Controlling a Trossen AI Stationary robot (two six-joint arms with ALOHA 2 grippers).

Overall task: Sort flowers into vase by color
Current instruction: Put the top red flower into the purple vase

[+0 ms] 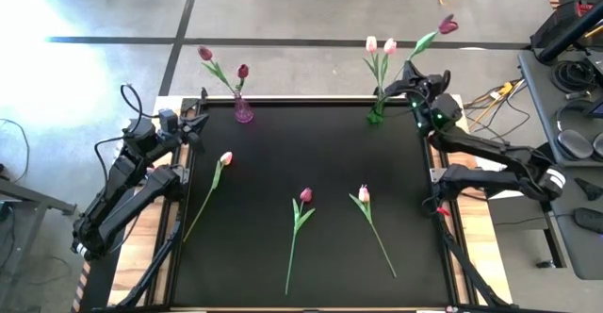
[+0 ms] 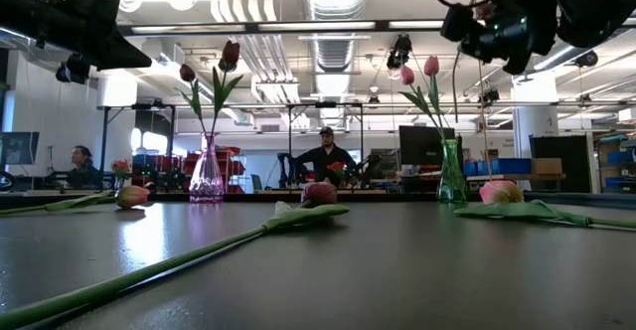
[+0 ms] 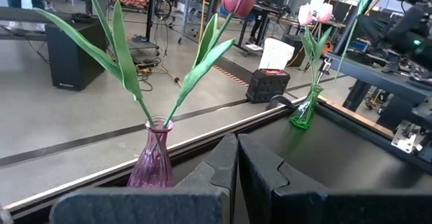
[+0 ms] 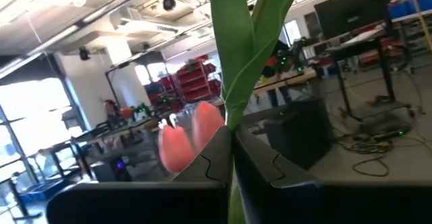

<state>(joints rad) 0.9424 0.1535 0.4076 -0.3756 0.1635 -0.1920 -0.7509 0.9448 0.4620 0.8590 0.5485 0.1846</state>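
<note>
From above, the right gripper [image 1: 412,85] sits over the table's [image 1: 330,153] far right corner, pinching the stem of a dark magenta tulip [image 1: 448,24] whose head hangs out past the far edge, just beside the green vase [image 1: 376,115] holding two pale pink tulips [image 1: 380,45]. The left gripper [image 1: 200,124] rests at the far left corner, near the purple vase [image 1: 243,110] with two magenta tulips [image 1: 223,63]. Three flowers lie on the black mat, well apart: a pale one [image 1: 225,158] toward the left edge, a magenta one [image 1: 305,195] in the middle, a pale one [image 1: 364,194] to its right; the near half of the mat between them is open. At table height, the purple vase [image 2: 207,171] and green vase [image 2: 451,171] stand upright at the far edge, with lying heads [image 2: 319,193] in front. In the left wrist view, that gripper's fingers [image 3: 216,173] are pressed together, empty, close to the purple vase [image 3: 152,162]. In the right wrist view, the fingers [image 4: 216,160] clamp a green stem [image 4: 237,82] that rises between them.
</note>
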